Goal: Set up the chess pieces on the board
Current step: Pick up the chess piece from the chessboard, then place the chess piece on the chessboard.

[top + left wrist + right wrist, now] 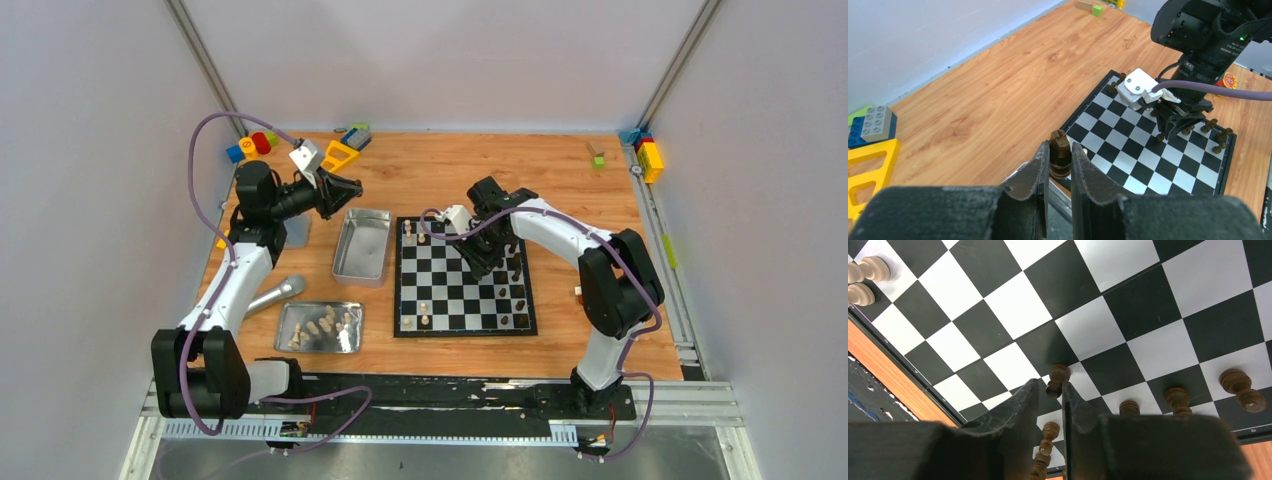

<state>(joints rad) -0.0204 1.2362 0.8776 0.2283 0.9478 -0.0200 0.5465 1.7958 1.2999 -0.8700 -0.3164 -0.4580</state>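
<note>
On wooden table (450,170), checkered board (450,290); white walls (420,60) around.

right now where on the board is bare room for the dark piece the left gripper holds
Free: the middle of the board, between the cream pieces on its left edge and the dark pieces on its right. Crowded: that right edge, under the right gripper.

Wood tbl (450,170), chessboard (450,290) ctr, 2 metal trays (362,212), toy blocks (651,160) far edge
</note>
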